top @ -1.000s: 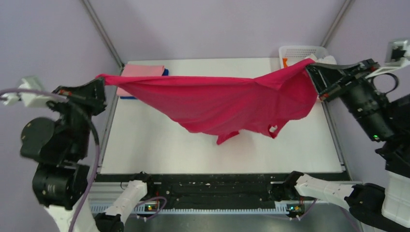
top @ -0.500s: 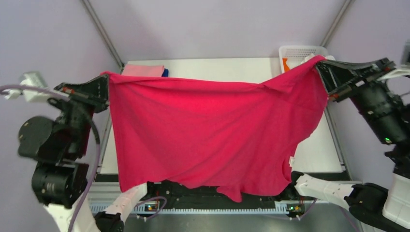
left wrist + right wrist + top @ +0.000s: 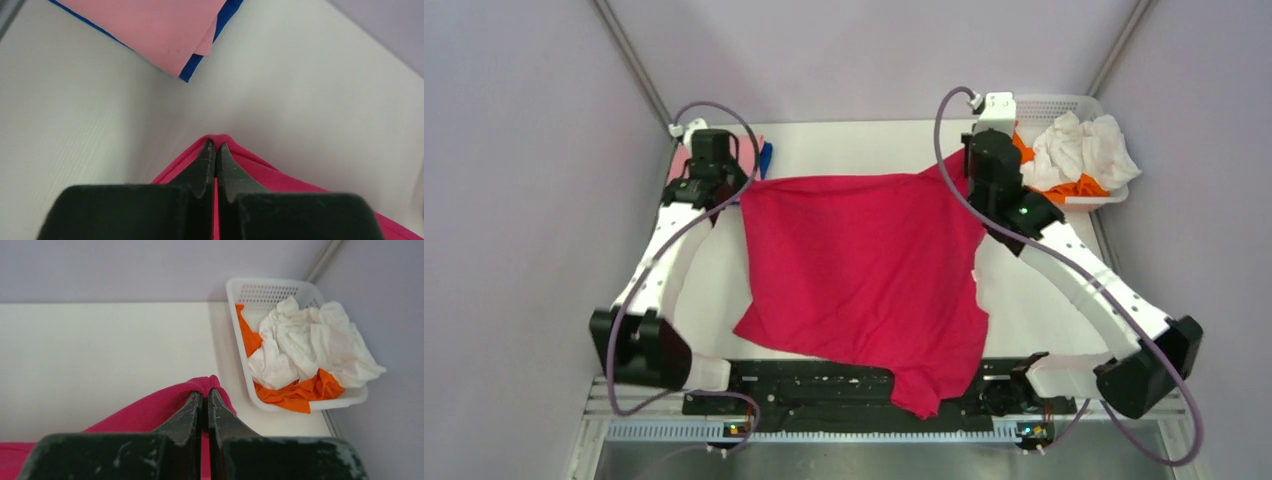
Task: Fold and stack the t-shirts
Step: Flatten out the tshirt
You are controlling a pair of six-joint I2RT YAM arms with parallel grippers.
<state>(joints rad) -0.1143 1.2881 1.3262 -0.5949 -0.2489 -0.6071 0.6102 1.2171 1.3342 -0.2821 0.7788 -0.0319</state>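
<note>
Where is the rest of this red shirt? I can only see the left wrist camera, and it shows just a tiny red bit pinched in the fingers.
Observer: The red t-shirt is spread out over the table. Its near end drapes past the table's near edge.
Operator: Is the other arm holding it too?
Observer: Yes. The right gripper is shut on the shirt's far right corner.
Operator: Are there more shirts waiting?
Observer: A white t-shirt lies crumpled on top of an orange t-shirt in the basket at the table's far right corner.
</note>
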